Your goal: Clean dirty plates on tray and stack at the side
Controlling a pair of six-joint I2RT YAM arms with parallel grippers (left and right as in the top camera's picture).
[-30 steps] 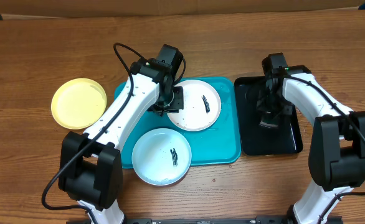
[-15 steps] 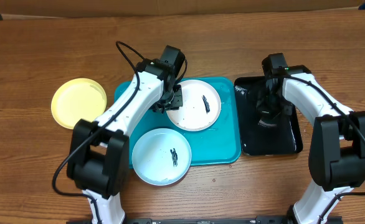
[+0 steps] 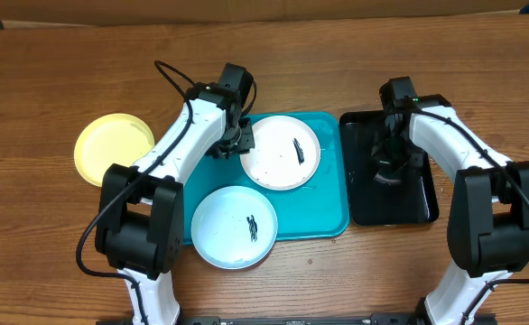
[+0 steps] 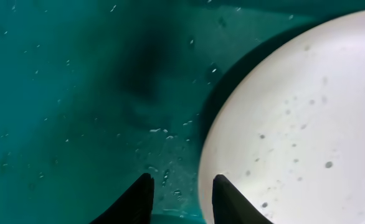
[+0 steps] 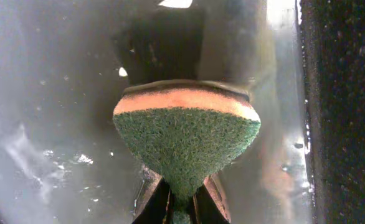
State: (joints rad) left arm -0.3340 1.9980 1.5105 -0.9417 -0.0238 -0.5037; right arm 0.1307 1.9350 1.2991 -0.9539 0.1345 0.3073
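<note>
Wooden counter; only the right wrist view shows the right gripper clenched on a coarse green sponge. Left gripper gapes, released, astride the smooth rim of the white plate.

Jaws pinch green sponge over wet black tray

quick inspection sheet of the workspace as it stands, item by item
surface: wooden table, brown grain
job's things: white plate and light blue plate on the turquoise tray, each with a black smear; yellow plate on the table beside the tray, no smear visible
clutter: black tray, wet
end effectors: left end effector open, low at the white plate's rim; right end effector shut on a green sponge over the black tray
cables: black cable looping off the left arm
surroundings: cardboard wall behind the table
</note>
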